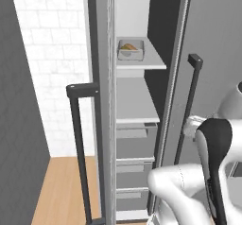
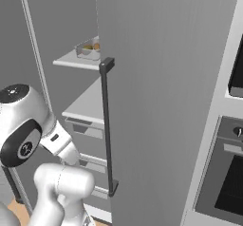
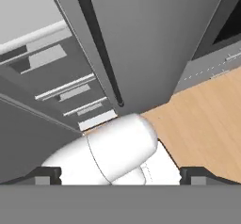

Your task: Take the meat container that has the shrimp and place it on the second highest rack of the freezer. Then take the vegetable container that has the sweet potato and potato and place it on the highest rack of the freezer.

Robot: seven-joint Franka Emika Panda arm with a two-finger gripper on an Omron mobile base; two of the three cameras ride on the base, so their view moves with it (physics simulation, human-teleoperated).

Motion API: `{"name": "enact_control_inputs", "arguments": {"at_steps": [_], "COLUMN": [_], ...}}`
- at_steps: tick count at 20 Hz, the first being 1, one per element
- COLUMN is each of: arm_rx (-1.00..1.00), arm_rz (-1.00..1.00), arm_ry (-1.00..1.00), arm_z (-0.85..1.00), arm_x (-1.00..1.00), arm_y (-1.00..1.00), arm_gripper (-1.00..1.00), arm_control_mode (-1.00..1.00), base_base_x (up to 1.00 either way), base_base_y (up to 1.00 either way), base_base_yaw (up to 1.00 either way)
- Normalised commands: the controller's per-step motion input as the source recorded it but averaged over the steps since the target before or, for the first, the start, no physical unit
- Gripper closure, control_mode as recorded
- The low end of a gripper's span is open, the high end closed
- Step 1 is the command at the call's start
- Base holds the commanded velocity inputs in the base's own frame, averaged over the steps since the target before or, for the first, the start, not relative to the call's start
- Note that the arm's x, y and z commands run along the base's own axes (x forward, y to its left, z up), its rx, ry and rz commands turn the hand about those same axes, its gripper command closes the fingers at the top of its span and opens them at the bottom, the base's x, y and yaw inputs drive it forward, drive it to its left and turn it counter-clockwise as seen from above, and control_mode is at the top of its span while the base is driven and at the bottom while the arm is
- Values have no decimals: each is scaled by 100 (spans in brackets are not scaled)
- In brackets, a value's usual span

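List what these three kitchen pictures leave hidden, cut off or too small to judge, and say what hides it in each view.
- Vegetable container: contents too small to sort in the left base view; in the right base view the freezer door covers its right part.
- Meat container: the lower shelf looks bare; the door hides part of it in the right base view.
- Gripper: fingertips in plain sight near the hand view's bottom edge, wide apart.

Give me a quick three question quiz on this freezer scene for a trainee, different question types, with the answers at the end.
1. True or false: the small rectangular grey vegetable container sits on the pale highest rack of the tall grey steel freezer.
2. Multiple choice: the shelf below it holds A) a tray, B) nothing, C) a bottle.
3. Fill in: the wooden floor in the hand view is coloured ___.

Key: 1 true; 2 B; 3 light brown.
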Motion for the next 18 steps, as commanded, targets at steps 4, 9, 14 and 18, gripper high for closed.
{"name": "enact_control_inputs", "arguments": {"at_steps": [4, 9, 14, 18], "arm_rx": [4, 4, 0, 0], "arm_rz": [41, 5, 0, 0], "arm_ry": [-9, 0, 0, 0], "arm_z": [0, 0, 0, 0], "arm_x": [-100, -12, 0, 0], "arm_y": [-79, -11, 0, 0], "arm_gripper": [-100, -100, -100, -100], "arm_control_mode": [-100, 100, 100, 100], "base_base_x": [0, -4, -80, -96], "base_base_y": [0, -3, -49, -48], "base_base_yaw": [0, -2, -6, -30]}}
